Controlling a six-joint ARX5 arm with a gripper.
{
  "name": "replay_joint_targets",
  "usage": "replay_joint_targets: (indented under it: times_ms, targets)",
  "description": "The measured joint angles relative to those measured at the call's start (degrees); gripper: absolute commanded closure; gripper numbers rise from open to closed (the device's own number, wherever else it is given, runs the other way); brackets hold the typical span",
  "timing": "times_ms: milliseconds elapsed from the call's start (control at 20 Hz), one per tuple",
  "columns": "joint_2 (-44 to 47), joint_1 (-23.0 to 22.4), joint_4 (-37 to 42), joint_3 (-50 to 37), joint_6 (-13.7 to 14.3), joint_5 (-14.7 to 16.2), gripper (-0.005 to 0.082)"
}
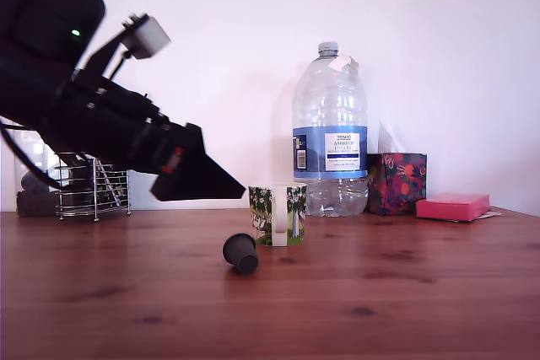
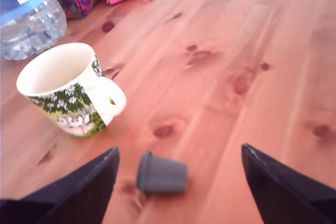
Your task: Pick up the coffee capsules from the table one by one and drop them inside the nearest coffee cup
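Wood table, reddish-brown w/ dark knots + grain, fills the lower half of the exterior view; plain white wall behind.

Nearest the camera in the exterior view: dark capsule lying tipped on its side on the bare table, just fwd of the mug and toward the exterior view's left. Wrist view shows same capsule on its side, rim end turned toward one finger, sitting on the wood btwn the two black fingers but touching neither. Only one capsule seen; no beige one in either view.

Gripper hangs above the table, angled down twd the capsule, clear of the surface. Wrist view: gripper spread wide, nothing held, fingers well apart w/ capsule in the gap. Small grey cam box on the arm, green LED on the black body at the exterior view's upper left.

Next back: coffee cup, upright, green tree print, white handle facing the camera. Wrist view cup looks empty inside as far as visible, cream interior; near the capsule but apart.

Behind cup: big clear water bottle, blue label, upright. To the exterior view's right of it a floral tissue box, then a pink flat box. Far exterior-view left, behind the arm: wire rack, contents unclear.
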Motion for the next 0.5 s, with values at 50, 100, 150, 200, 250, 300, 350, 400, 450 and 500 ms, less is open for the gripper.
replay_joint_targets:
  times_ms: [50, 100, 150, 200, 250, 300, 350, 400, 450, 500]
  targets:
    - [1.9, 0.07, -1.16, 2.29, 0.0, 0.26, 0.0092]
    - [3.58, 0.07, -2.34, 4.39, 0.0, 0.39, 0.0092]
    - [5.09, 0.07, -3.56, 6.25, 0.0, 0.44, 0.0092]
    - [6.69, 0.07, -4.57, 8.04, 0.0, 0.55, 0.0092]
    - [8.13, 0.09, -5.7, 9.55, 0.0, 0.61, 0.0092]
    - [9.51, 0.13, -7.08, 11.02, 0.0, 0.68, 0.0093]
    - [10.67, 0.31, -7.96, 12.07, 0.0, 0.76, 0.0093]
    - [11.76, 0.46, -9.14, 13.0, 0.0, 0.76, 0.0093]
    - [12.41, 0.46, -10.21, 13.49, 0.02, 0.79, 0.0093]
    - [13.05, 0.59, -11.06, 13.81, 0.02, 0.79, 0.0093]
